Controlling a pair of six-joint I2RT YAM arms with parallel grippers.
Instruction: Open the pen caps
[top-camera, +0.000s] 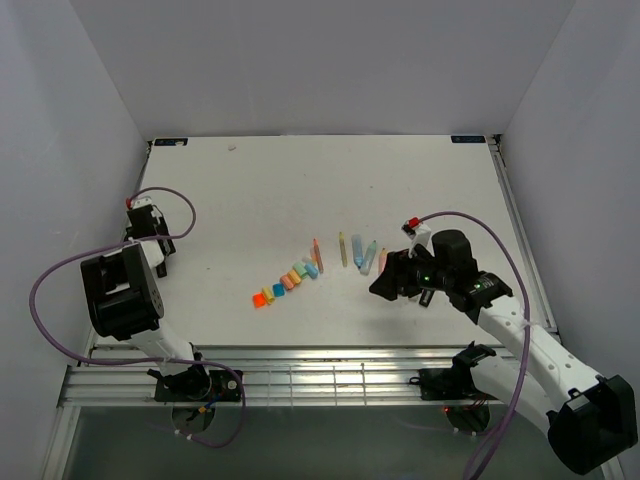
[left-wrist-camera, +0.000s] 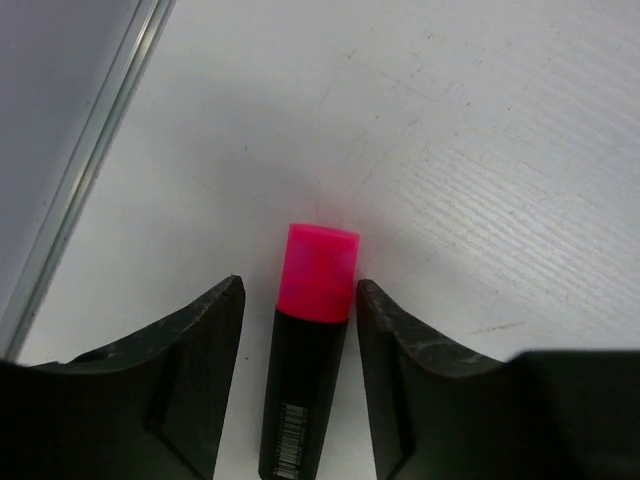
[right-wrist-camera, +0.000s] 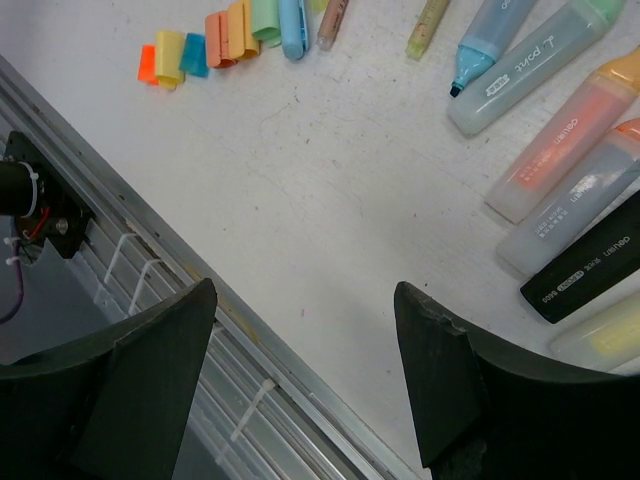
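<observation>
Left wrist view first: the left tool (left-wrist-camera: 300, 290) has its two dark fingers spread on either side of a black-bodied plastic marker (left-wrist-camera: 300, 410). Slivers of white worktop (left-wrist-camera: 480, 150) show on both sides of it, so the tool is open and not touching. That marker wears a bright pink stubby cap (left-wrist-camera: 318, 270), squared-off and glossy, seated on the body and pointing to 12 o'clock.

Over to the right wrist view: the right tool (right-wrist-camera: 305, 292) gapes wide above bare worktop, gripping nothing. Up at its 11 o'clock lies a row of loose short plastic caps (right-wrist-camera: 218, 38) in orange, yellow, blue and green, packed side by side. At 2 o'clock lie translucent pastel highlighter markers (right-wrist-camera: 560, 140) with printed barrels, and a black marker with white lettering (right-wrist-camera: 590, 270) lies alongside them.

Top external view: the cap row slants across mid-worktop, with the markers just to its 3 o'clock.
</observation>
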